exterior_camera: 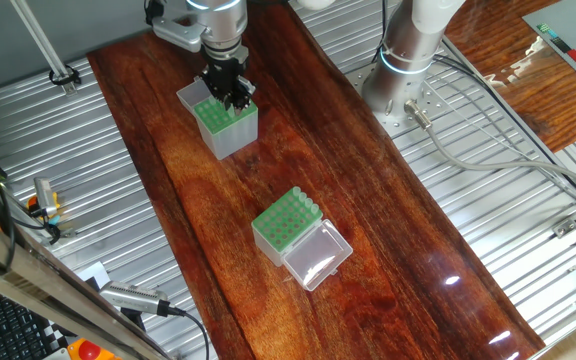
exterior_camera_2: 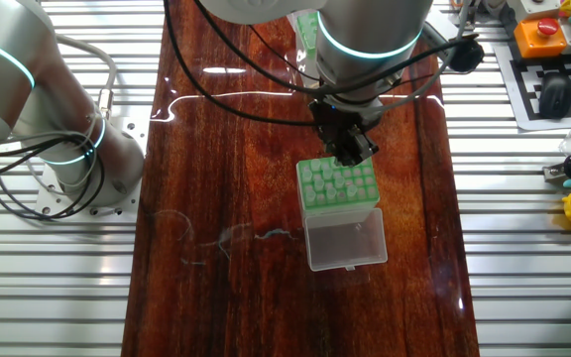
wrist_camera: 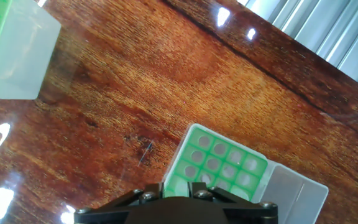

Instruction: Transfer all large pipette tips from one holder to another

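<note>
Taller holder [exterior_camera: 224,125] directly beneath claw [exterior_camera: 230,93]

I can read no text, label, brand or number anywhere in my three views. The dark keyboard [exterior_camera_2: 553,84] at the table's edge in the other fixed view has keys too small and blurred for me to make out any characters. The two green-topped plastic boxes carry no print that I can see.
</note>
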Tool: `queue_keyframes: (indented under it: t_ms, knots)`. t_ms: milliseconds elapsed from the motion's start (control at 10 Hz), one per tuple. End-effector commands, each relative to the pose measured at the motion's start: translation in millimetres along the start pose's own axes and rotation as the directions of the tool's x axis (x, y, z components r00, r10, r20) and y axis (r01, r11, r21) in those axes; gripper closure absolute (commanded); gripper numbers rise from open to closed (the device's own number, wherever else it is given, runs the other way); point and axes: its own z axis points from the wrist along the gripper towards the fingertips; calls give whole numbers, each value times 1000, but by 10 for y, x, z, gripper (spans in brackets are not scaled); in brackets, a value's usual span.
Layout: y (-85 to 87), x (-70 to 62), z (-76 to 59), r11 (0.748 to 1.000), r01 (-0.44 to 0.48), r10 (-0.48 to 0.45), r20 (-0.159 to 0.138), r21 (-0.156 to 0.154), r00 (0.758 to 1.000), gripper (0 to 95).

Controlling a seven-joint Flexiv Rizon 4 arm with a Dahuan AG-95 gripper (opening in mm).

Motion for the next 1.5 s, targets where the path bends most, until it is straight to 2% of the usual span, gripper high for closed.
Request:
queue_keyframes:
  t_ms: [100, 300, 400, 900, 1500]
  knots:
    - [1, 1, 0, 1000, 0, 0, 0, 0, 1000, 760]
    - [1, 1, 0, 1000, 0, 0, 0, 0, 1000, 760]
    - [-377, 10, -148, 997, 75, -75, -11, 12, 997, 570]
    - [-370, 2, -146, 998, 66, -66, -6, 8, 998, 570]
    - [-151, -56, -55, 999, 38, -38, -9, 17, 999, 570]
